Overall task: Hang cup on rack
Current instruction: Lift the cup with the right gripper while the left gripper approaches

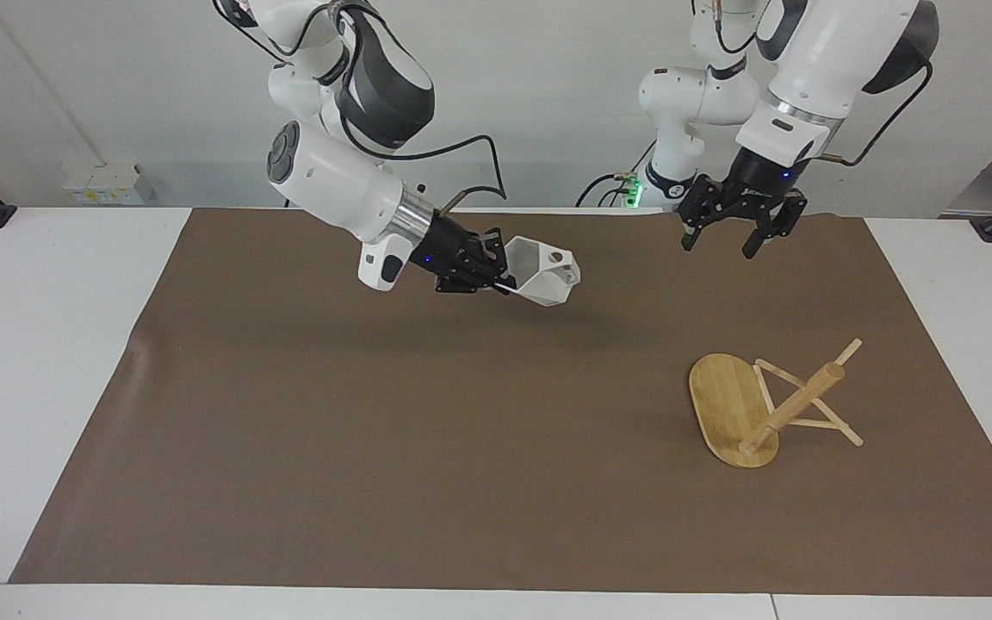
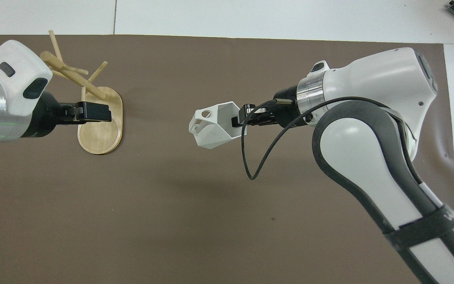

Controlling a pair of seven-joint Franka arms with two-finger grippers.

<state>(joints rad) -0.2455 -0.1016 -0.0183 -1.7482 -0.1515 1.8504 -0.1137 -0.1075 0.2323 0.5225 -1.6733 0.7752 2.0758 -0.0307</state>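
Observation:
The white faceted cup [image 1: 545, 274] hangs in the air over the middle of the brown mat, tilted on its side. My right gripper [image 1: 496, 269] is shut on its rim. The cup also shows in the overhead view [image 2: 212, 127], with the right gripper [image 2: 239, 118] at its rim and the handle's round hole pointing away from the gripper. The bamboo rack [image 1: 730, 405] stands upright toward the left arm's end of the table, its post and pegs rising off the mat. My left gripper [image 1: 722, 238] is open and empty, raised; in the overhead view the left gripper [image 2: 93, 112] overlaps the rack's base [image 2: 101, 138].
The brown mat [image 1: 375, 430] covers most of the white table [image 1: 31, 344]. A black cable loops from the right wrist beside the cup [image 2: 258, 157].

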